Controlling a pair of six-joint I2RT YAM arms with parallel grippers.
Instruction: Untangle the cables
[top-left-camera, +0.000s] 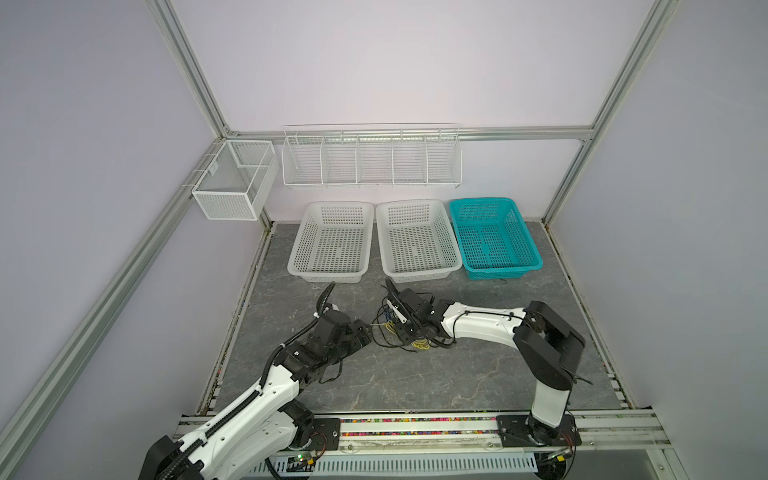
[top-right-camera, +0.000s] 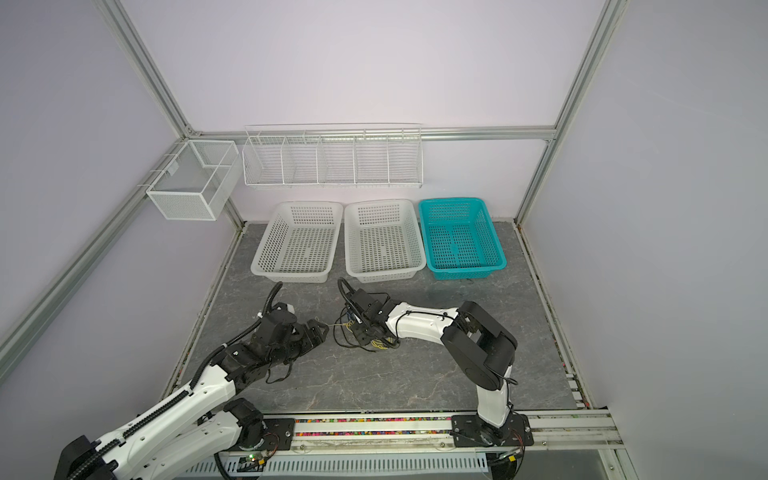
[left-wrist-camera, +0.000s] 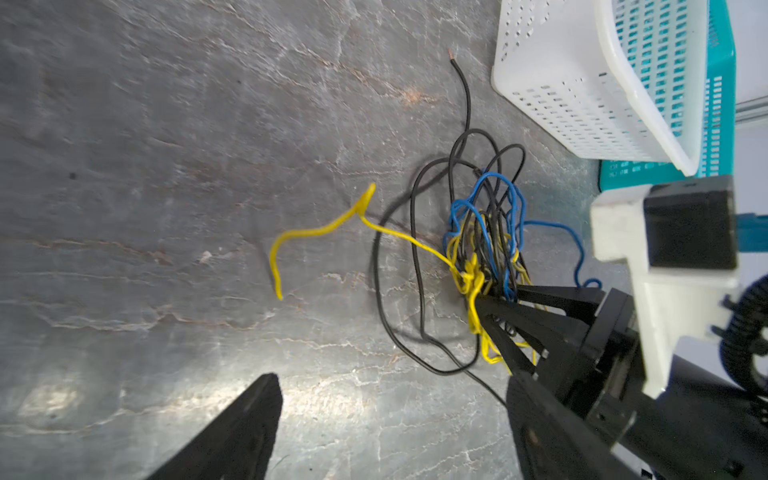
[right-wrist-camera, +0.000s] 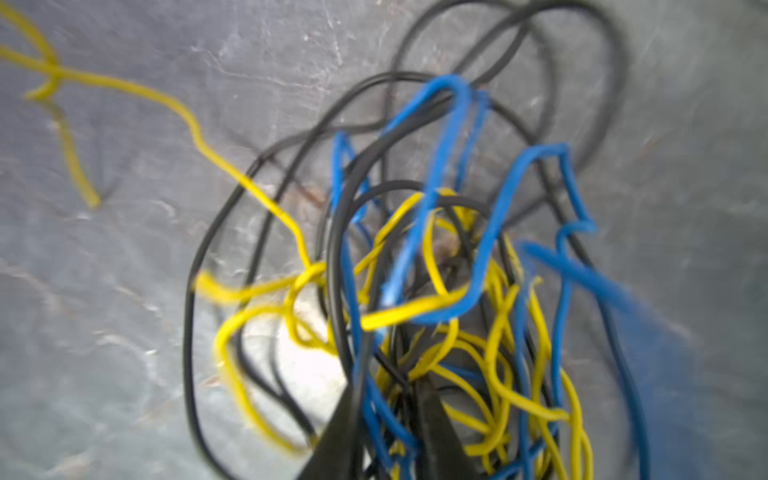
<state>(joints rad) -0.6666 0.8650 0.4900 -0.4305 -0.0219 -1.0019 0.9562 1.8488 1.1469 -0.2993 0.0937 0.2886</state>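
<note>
1. Centrally, the cables (top-left-camera: 390, 330) lie as one black, blue and yellow knot on the grey counter (top-left-camera: 415, 382). They sit low-middle in both top views, just in front of the middle white basket (top-left-camera: 419, 272).
2. At the lower right of the left wrist view, the right gripper (left-wrist-camera: 496, 296) has its fingers pinching the dense core of the knot. This probably anchors the bundle so strands can be drawn out against it.
3. A yellow end (left-wrist-camera: 316, 230) trails clear toward the middle of that frame. A black end (left-wrist-camera: 461, 83) with a bare copper tip runs to the upper right. These look the easiest strands to free.
4. The left gripper (left-wrist-camera: 392, 386) hovers near the knot, its fingers spread wide with nothing between them. It faces the yellow end, likely to take it.
5. Behind the knot, the white baskets and a teal basket (top-left-camera: 498, 272) stand empty, perhaps for the separated cables.
6. No brand or label is readable; small marks on the teal rim are too fine to make out.
</note>
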